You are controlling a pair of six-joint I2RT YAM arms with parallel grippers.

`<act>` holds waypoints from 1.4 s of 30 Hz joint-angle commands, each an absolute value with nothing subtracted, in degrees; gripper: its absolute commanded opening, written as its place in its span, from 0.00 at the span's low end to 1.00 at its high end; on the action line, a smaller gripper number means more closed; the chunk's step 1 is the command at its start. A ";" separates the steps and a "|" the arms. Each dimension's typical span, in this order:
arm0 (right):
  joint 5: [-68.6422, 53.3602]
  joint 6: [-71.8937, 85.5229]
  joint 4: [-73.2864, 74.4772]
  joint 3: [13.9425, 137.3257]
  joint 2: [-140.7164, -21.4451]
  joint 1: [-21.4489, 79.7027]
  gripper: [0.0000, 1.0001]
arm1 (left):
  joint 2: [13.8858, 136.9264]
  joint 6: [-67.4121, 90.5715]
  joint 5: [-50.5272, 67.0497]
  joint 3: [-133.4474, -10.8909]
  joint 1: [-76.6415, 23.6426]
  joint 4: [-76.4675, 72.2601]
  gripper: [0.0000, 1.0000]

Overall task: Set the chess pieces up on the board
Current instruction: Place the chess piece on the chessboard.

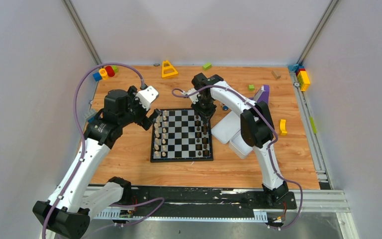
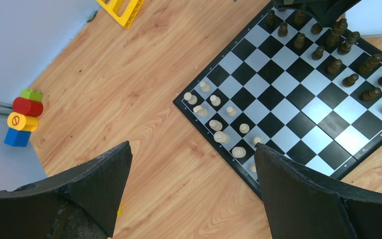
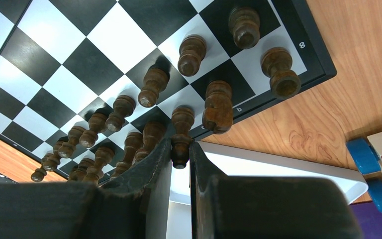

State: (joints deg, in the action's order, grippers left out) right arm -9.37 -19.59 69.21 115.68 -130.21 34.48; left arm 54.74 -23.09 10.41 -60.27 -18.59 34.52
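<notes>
Desk: wood-grain top [image 1: 129,164], grey walls on 3 sides; both arms reached in from near edge.
Board: board [image 1: 181,160] lay flat at desk centre, sides parallel w/ desk edges.
Pale pcs: pale pieces [image 1: 161,134] stood upright in 2 rows along board's left edge.
Dark pcs: dark pieces [image 1: 202,135] stood upright along board's right edge, 2 rows.
R hand: right hand [image 3: 180,149] was over board's far-right corner, fingers clamped on top of a dark chessman [image 3: 181,127], base pointing at rim squares; touching board or not, couldn't tell.
L hand: left hand [image 2: 193,149] hung above bare desk just off board's far-left corner, fingers wide apart, nothing betw. them.
Tray: white tray [image 1: 226,127] sat just beside board's right edge, partly under R arm.
Blocks: coloured block stack [image 2: 25,117] at desk's far-left corner; yellow block [image 1: 168,69] at far edge.
</notes>
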 commanded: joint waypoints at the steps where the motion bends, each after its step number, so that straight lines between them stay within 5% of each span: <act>1: -7.81 -20.12 69.69 117.60 -130.62 34.98 0.04 | 53.35 -23.19 11.07 -60.10 -17.93 33.30 1.00; 22: -7.11 -19.56 68.96 119.27 -131.57 35.04 0.29 | 53.68 -23.29 11.05 -60.07 -17.80 33.21 1.00; 42: -8.94 -18.85 69.07 120.38 -132.09 35.04 0.16 | 53.53 -23.31 11.15 -59.79 -17.60 33.15 1.00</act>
State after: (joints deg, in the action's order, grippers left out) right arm -8.12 -19.57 69.17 117.69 -131.17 34.76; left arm 54.72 -23.09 10.44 -60.25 -18.20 34.52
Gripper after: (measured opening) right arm 0.185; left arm 0.998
